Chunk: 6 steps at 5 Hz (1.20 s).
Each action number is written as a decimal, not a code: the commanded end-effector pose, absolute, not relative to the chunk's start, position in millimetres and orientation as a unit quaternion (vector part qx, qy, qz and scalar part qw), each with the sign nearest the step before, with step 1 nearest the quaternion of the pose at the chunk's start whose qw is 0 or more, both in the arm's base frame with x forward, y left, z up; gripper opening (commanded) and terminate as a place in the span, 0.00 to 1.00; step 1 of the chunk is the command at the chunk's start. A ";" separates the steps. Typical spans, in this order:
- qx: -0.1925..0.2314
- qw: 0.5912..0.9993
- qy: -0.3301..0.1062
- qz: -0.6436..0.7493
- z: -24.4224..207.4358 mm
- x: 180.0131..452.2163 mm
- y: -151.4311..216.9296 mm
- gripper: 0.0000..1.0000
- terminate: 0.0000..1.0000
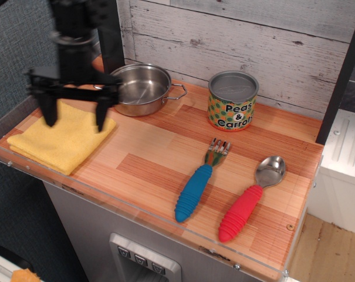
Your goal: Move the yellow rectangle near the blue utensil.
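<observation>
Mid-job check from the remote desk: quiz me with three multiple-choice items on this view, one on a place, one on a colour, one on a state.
1. Where does the gripper hang?
A. over the yellow cloth
B. over the blue fork
C. over the can

2. What colour is the spoon's handle?
A. green
B. red
C. yellow

3. How do the jaws stand?
A. shut on the cloth
B. shut on the fork
C. open, holding nothing

Answers:
1 A, its fingers frame the cloth at the left end of the table.
2 B, the spoon right of the fork has a red ribbed handle.
3 C, the fingers are spread wide with only air between.
</observation>
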<state>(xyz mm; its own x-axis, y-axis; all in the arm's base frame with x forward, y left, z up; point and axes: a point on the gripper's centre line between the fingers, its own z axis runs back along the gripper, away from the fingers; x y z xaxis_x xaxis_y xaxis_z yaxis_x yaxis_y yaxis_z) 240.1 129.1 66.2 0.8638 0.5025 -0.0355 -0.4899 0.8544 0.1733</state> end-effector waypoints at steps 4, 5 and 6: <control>0.096 0.964 -0.031 0.248 24.3 257.4 200.4 0.00 0.00; 0.069 0.966 -0.026 0.248 25.9 257.2 191.9 0.00 0.00; 0.074 0.967 -0.017 0.242 22.6 260.3 179.5 0.00 0.00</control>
<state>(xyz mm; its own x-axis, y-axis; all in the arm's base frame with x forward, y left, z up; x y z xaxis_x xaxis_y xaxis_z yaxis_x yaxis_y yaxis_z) 260.3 176.3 9.8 0.8812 0.4711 0.0387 -0.4718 0.8717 0.1327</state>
